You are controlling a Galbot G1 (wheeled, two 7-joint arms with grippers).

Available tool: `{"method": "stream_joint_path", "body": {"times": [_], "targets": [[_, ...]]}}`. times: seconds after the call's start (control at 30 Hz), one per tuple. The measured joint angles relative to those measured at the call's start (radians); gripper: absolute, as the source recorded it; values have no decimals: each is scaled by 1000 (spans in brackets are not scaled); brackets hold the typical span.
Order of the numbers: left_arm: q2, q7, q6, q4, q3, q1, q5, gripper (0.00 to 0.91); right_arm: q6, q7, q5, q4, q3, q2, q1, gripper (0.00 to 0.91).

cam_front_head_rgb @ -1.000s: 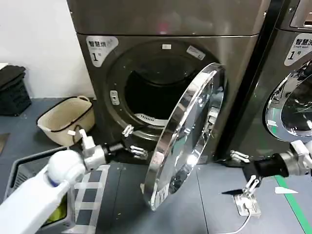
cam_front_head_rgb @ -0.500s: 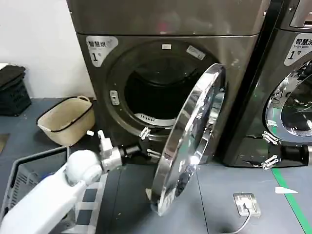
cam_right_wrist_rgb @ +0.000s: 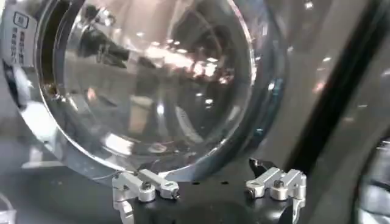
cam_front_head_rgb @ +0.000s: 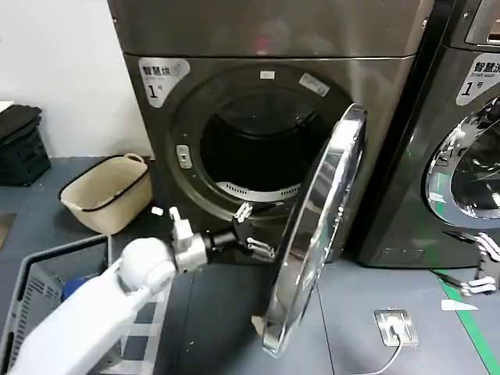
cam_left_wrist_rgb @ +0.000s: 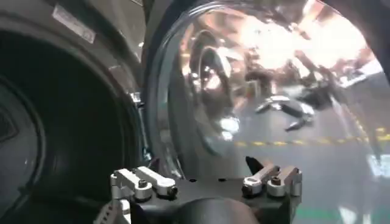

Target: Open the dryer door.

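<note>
Laundry basket left of dryer. Door swung out, nearly edge-on, upright. My left gripper, fingers spread, empty, just inside it; right gripper spread near neighbouring machine.

Laundry room; numbered front-loading machines

The dryer stands at the back. Its door swings out forward from the right side of the dryer's opening, nearly edge-on. The left tool, fingers spread, is in front of the opening's lower rim, just left of the door's inner face. A basket sits on the floor left of the dryer. A second machine stands right of the dryer, the right tool low before it.
</note>
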Motion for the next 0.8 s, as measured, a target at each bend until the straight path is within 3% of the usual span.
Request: {"method": "stream_joint_path", "body": {"times": [0.53,0.8], "targets": [[-145,-6,-41,129,126,-126,72,907,73,124,4,-11,311,318,-181,907],[-216,-25,-60,194,178,-183,88,907,119,233,-70,-54,407,418,-208,907]]}}
